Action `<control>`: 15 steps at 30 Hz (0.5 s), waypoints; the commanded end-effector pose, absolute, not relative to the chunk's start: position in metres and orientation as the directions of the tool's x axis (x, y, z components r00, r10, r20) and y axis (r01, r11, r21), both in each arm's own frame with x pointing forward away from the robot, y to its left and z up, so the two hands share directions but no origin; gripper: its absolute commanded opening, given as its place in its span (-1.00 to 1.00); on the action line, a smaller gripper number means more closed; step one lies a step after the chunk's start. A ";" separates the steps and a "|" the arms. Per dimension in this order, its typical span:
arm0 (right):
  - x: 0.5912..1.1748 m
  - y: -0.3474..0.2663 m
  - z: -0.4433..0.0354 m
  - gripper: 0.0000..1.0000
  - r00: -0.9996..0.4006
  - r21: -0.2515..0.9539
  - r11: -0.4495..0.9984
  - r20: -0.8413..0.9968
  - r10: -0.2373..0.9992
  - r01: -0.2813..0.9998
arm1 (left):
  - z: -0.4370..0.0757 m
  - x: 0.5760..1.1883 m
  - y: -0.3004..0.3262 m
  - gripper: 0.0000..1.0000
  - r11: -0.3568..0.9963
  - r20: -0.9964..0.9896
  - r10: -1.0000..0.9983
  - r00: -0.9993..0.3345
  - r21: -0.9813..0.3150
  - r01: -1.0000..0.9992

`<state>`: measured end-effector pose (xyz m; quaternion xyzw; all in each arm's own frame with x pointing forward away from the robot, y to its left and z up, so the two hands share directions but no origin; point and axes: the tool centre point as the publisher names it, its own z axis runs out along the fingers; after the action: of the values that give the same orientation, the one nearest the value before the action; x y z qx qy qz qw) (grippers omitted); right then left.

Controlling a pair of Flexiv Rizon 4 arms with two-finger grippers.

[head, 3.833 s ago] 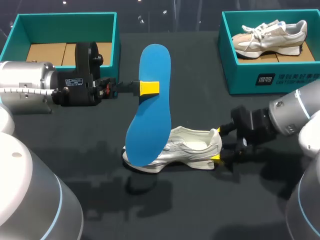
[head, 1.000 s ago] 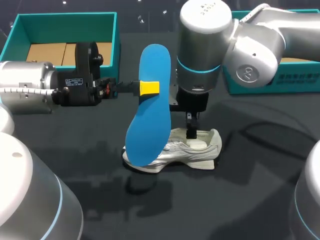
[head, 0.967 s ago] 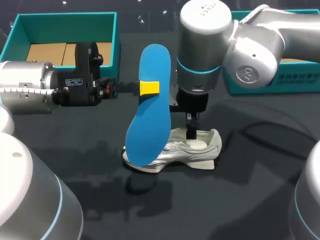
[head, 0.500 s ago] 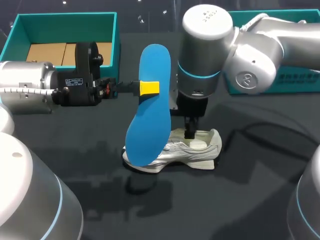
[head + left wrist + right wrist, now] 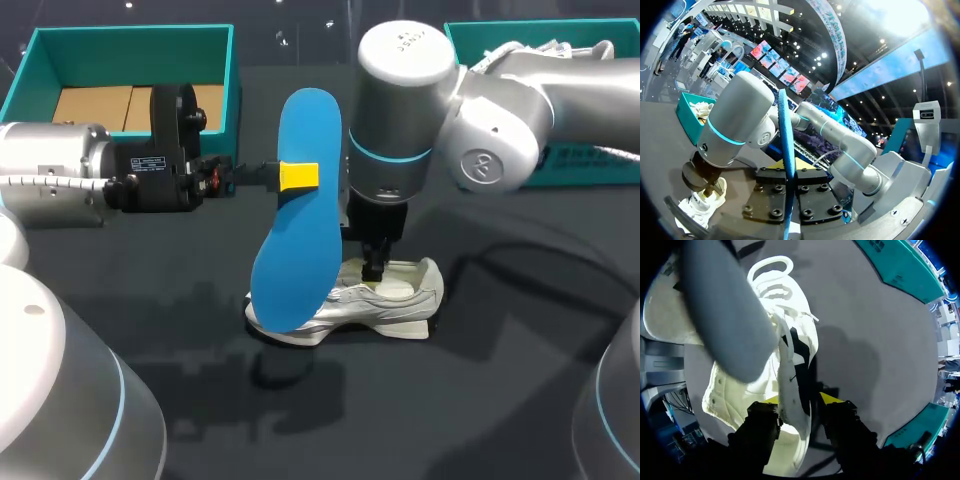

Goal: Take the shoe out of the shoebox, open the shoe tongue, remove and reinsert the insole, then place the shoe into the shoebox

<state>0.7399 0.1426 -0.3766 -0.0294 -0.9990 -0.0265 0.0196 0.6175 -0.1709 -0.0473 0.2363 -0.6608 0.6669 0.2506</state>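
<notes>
Left end effector [image 5: 298, 177]: clamped on the blue insole [image 5: 300, 240], which stands upright with its lower end at the toe of the pale shoe [image 5: 405, 305]. The shoe rests mid-worktop [image 5: 480, 390], outside the far-left shoebox [image 5: 130, 38] and far-right shoebox [image 5: 470, 120]. Right end effector [image 5: 801, 399]: lowered over the shoe's far side wall; whether it grips cannot be told.

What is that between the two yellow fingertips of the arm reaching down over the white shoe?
The shoe's side wall, a white strip standing up between the right gripper's open fingers; the right wrist view shows it.
</notes>
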 end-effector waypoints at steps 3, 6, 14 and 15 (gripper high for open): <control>0.738 0.142 -0.380 -0.88 -0.997 0.048 0.997 0.049 0.059 0.062 | -0.048 0.619 -0.173 -1.00 -0.001 0.646 0.023 -0.763 -0.763 -0.646; 0.737 0.141 -0.381 -1.00 -0.997 0.040 0.997 0.059 0.058 0.061 | -0.048 0.619 -0.173 -1.00 -0.001 0.646 0.023 -0.763 -0.763 -0.646; 0.731 0.138 -0.372 -1.00 -0.996 0.027 0.998 0.067 0.057 0.059 | -0.048 0.619 -0.173 -1.00 -0.001 0.646 0.023 -0.763 -0.763 -0.646; 0.730 0.137 -0.370 -1.00 -0.996 0.025 0.998 0.068 0.060 0.062 | -0.048 0.619 -0.173 -1.00 -0.001 0.646 0.023 -0.763 -0.763 -0.646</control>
<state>0.7327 0.1387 -0.3763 -0.0297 -0.9988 -0.0156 0.0359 0.6176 -0.1709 -0.0473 0.2363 -0.6608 0.6669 0.2506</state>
